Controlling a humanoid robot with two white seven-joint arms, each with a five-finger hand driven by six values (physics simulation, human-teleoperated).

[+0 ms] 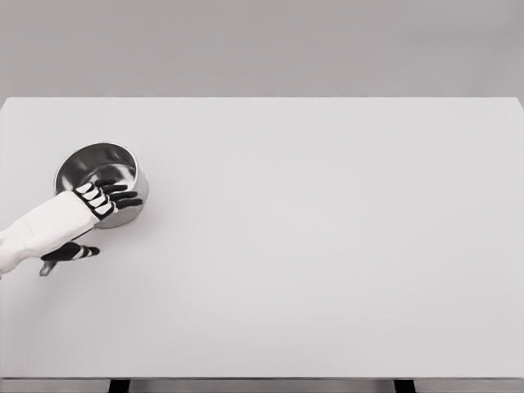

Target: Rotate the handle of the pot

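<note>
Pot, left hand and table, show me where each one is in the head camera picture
pot (92, 164): head view, on its shiny inner wall.
left hand (92, 202): head view, on the back of the hand at the knuckles.
table (327, 246): head view, on its bare white top.

left hand (90, 214) | fingers extended, thumb spread | forearm from lower left

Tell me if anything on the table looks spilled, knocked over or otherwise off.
Nothing stands out. The metal pot sits upright and empty at the left of the white table, with no spill or damage visible. The left hand reaches over its near rim, fingers extended. The pot's handle is mostly hidden behind the arm.
</note>
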